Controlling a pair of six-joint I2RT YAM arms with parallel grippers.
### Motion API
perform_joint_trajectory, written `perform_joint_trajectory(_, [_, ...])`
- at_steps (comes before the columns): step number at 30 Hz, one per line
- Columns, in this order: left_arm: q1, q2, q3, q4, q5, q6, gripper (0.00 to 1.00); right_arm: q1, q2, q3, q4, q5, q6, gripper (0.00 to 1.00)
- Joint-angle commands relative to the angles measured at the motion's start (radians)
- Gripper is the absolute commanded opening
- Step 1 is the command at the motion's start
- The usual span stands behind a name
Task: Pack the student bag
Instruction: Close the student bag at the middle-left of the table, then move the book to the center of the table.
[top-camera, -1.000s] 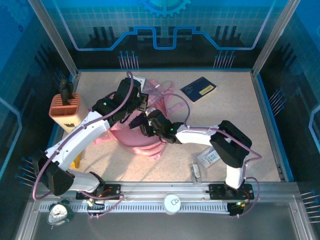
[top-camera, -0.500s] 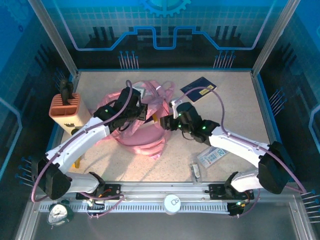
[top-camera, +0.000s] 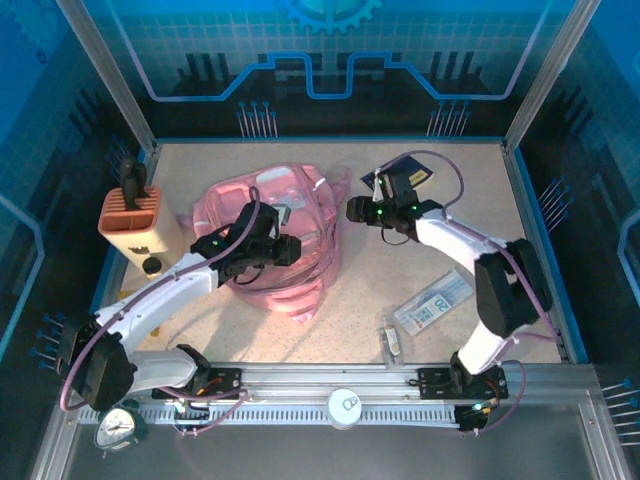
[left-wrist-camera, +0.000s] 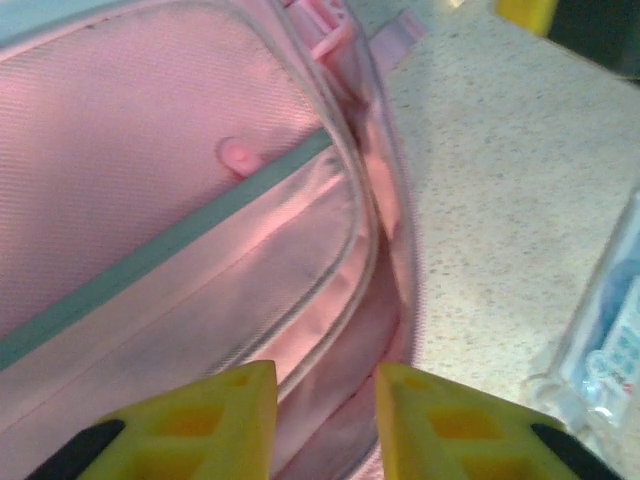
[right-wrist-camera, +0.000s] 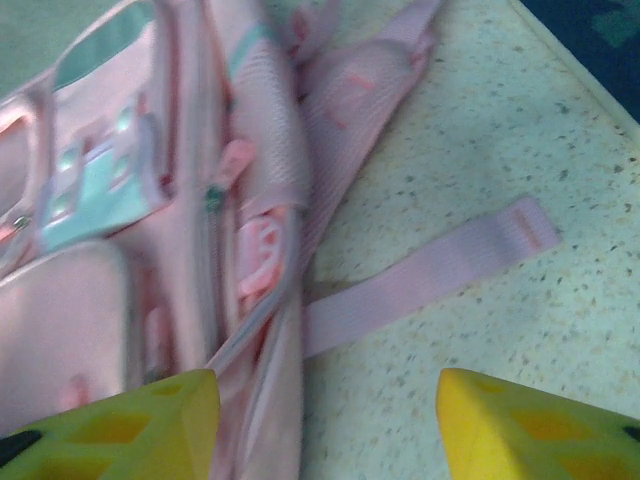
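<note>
At the left-centre of the top view, the student bag (top-camera: 300, 205) lies flat on the bench (top-camera: 330, 330), front pockets up, between the two arms.

Step in hand (judgement): letting the bag's opened panel down and releasing it.
- The left gripper (top-camera: 288, 250) is over the bag's lower right part. In the left wrist view (left-wrist-camera: 325, 405) its jaws are a narrow gap apart with nothing clamped, just above the zip seam (left-wrist-camera: 385, 240). To do this well, open the jaws clear of the fabric before lifting away, so the soft fabric does not drag the whole bag.
- The right gripper (top-camera: 355, 210) is just beside the bag's right edge. In the right wrist view (right-wrist-camera: 325, 420) its jaws are wide apart and empty. A loose strap (right-wrist-camera: 430, 270) lies on the bench below. Keep clear of it, as it could snag.

Containers:
- The pen holder (top-camera: 128, 225) at far left stands upright, with a dark tool (top-camera: 131, 180) in one slot. I cannot tell what the other slots hold.
- Where the bag's seam gapes, only pink lining shows, and no contents can be made out.
- A dark blue notebook (top-camera: 415, 168) lies at upper right, partly behind the right arm and outside the bag.
- A clear packet (top-camera: 432, 300) lies at lower right with blue-printed contents I cannot identify, also outside the bag.
</note>
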Motion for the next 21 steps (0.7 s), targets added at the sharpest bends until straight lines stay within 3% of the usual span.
perform_joint_trajectory(1, [0.0,-0.079,-0.04,0.069,0.106,-0.037,0.41,-0.046,0.096,0.107,-0.024,-0.014,0.036,0.59])
perform_joint_trajectory(14, [0.001,-0.304,-0.186,0.031,-0.088,-0.108,0.62,-0.135,0.442,0.494,-0.173,0.031,0.042,0.6])
perform_joint_trajectory(21, [0.002,-0.365,-0.221,-0.033,-0.158,-0.161,0.68,-0.182,0.522,0.549,-0.209,0.033,0.052,0.61])
